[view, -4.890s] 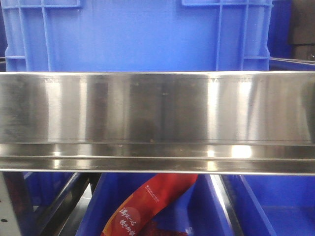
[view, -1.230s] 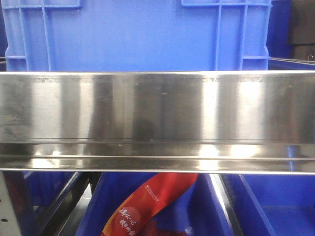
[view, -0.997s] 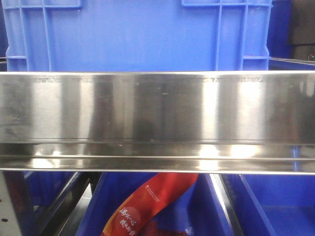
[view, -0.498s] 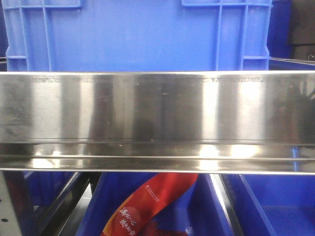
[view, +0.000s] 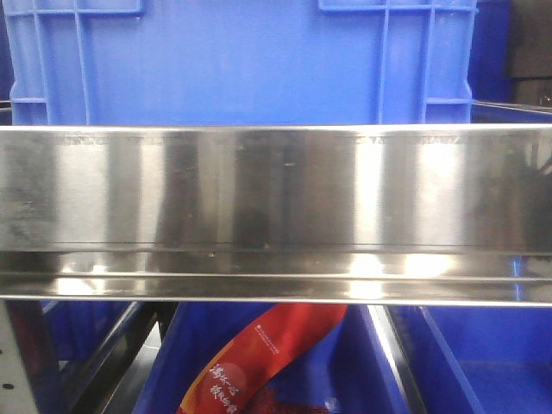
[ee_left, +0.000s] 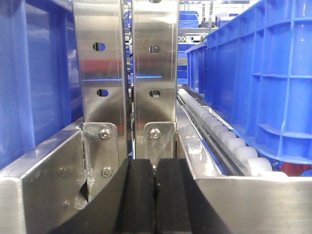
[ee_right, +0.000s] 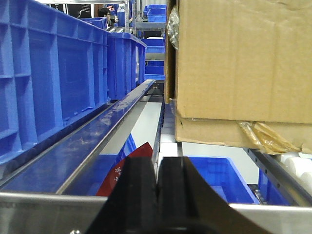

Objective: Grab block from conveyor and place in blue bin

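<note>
Blue ribbed crate (view: 241,60) above a mirror-bright steel rail (view: 276,198). Red packet (view: 259,358) with white lettering in a blue bin (view: 483,362). Brown cardboard box (ee_right: 243,63). White rollers (ee_left: 229,141). Black gripper pads (ee_left: 139,195).

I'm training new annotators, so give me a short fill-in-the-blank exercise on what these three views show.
1. The left gripper has its black pads pressed ____.
2. Above the right gripper sits a brown ____ box.
3. The crate behind the shiny steel rail is coloured ____.
4. White ____ line the track beside the left wrist view's crate.

Missing: together; cardboard; blue; rollers
</note>
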Available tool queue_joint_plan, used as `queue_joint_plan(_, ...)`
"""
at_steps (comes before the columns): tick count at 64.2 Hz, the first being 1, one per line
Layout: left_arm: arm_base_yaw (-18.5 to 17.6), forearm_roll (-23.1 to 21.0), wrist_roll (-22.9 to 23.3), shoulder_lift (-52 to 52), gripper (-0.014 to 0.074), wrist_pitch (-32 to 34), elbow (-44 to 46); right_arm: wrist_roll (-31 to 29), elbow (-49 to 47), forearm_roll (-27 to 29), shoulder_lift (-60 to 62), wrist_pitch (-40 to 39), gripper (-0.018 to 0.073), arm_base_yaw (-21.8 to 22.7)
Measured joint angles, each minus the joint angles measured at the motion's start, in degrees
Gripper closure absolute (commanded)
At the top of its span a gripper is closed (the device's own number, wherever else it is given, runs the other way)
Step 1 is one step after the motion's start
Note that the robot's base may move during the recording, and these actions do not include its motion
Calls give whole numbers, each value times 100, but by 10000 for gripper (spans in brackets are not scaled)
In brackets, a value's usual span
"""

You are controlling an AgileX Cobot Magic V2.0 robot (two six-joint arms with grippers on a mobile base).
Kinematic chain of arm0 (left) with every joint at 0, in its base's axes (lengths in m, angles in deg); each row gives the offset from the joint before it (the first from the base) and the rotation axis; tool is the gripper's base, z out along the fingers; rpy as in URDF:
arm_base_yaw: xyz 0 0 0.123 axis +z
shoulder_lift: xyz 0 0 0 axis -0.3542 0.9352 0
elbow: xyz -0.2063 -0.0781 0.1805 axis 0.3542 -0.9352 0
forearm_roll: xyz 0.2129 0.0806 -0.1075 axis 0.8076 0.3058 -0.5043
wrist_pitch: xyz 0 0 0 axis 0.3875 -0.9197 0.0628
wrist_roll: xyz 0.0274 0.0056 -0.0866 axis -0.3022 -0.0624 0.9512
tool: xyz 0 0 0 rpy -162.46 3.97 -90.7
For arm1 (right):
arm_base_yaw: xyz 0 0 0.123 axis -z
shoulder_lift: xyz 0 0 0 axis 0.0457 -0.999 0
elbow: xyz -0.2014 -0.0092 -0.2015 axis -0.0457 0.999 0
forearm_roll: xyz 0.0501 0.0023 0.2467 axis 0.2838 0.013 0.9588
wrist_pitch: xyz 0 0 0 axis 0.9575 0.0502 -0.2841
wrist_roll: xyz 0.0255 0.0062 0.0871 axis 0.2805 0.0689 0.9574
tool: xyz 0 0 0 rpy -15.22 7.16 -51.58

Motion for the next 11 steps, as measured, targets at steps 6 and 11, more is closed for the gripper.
queue_joint_plan(6,0,0,0,0,707,0,0,0,0,0,0,0,713,0)
queue_joint_plan(11,0,0,0,0,707,0,0,0,0,0,0,0,713,0)
